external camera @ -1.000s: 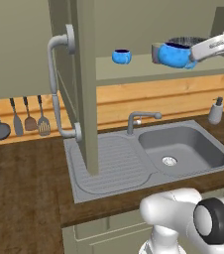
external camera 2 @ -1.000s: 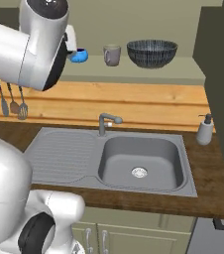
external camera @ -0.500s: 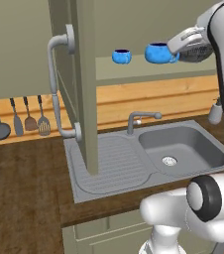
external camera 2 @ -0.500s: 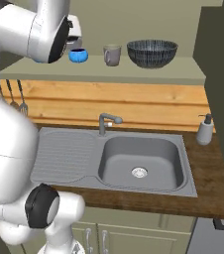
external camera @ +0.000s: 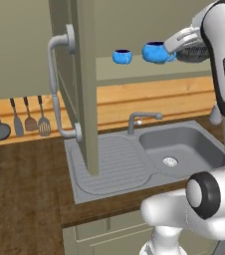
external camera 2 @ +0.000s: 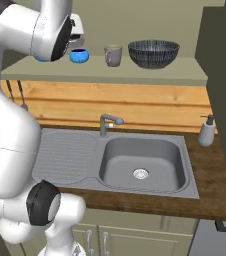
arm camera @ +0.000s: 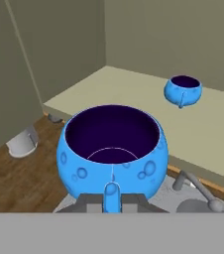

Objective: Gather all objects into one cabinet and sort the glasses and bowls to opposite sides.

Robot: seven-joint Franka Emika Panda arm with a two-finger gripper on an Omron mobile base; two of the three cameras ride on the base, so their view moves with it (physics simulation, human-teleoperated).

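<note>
We see the held blue bowl (arm camera: 112, 149) in mid-air just off the front edge of the pale shelf (arm camera: 134, 99), the gripper (arm camera: 111, 198) clamped on its small handle. A second blue bowl (external camera 2: 78, 55) sits on the shelf, empty, with the grey tumbler (external camera 2: 112, 55) beside it and the wide dark bowl (external camera 2: 153, 53) further right — all apart. The open cabinet door (external camera: 79, 84) with its curved bar handle (external camera: 56, 84) stands left of the shelf. Below lie the sink (external camera 2: 140, 160), faucet (external camera 2: 106, 122) and soap bottle (external camera 2: 206, 131).
</note>
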